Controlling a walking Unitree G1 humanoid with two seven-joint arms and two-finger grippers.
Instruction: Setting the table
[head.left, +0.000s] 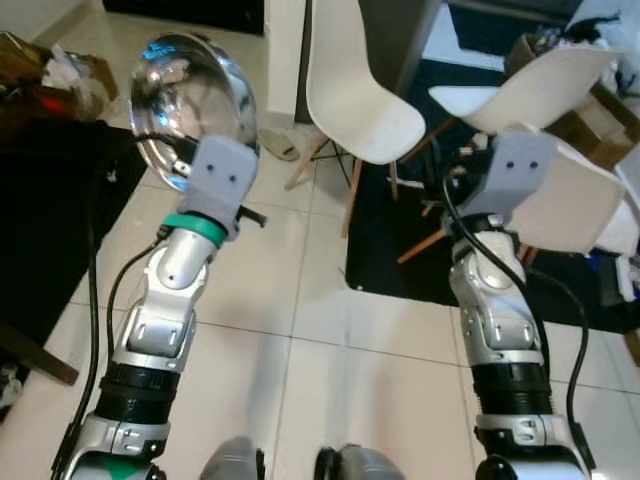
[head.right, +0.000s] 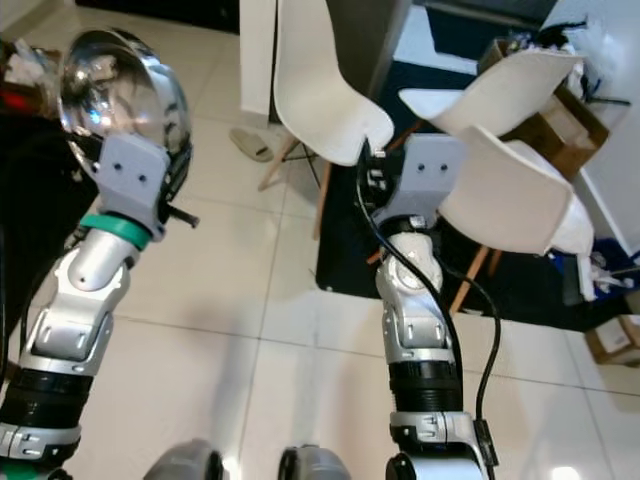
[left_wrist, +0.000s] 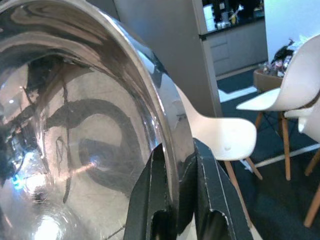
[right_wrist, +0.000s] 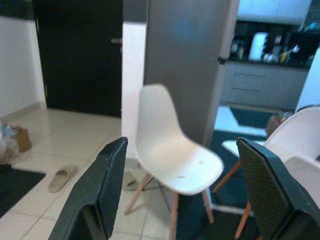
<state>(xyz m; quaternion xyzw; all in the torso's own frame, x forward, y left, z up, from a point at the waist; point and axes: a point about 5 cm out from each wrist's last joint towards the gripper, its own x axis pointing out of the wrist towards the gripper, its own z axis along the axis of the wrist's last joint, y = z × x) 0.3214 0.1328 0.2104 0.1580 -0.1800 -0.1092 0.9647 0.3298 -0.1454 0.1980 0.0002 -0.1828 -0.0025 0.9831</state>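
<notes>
A shiny steel bowl (head.left: 195, 100) is held up on my left, tilted on its side with its hollow facing me. My left gripper (left_wrist: 177, 152) is shut on the bowl's rim (left_wrist: 170, 145), one black finger inside and one outside. My right arm (head.left: 495, 300) is raised in front of the white chairs. In the right wrist view, my right gripper (right_wrist: 182, 145) is open, its two black fingers (right_wrist: 102, 190) wide apart with nothing between them.
Three white shell chairs (head.left: 360, 90) (head.left: 540, 85) (head.left: 575, 200) on wooden legs stand ahead, partly on a dark rug (head.left: 400, 240). A slipper (head.left: 280, 148) lies on the white tile floor. Dark furniture (head.left: 50, 220) is at my left, and cluttered boxes (head.right: 560, 120) at the far right.
</notes>
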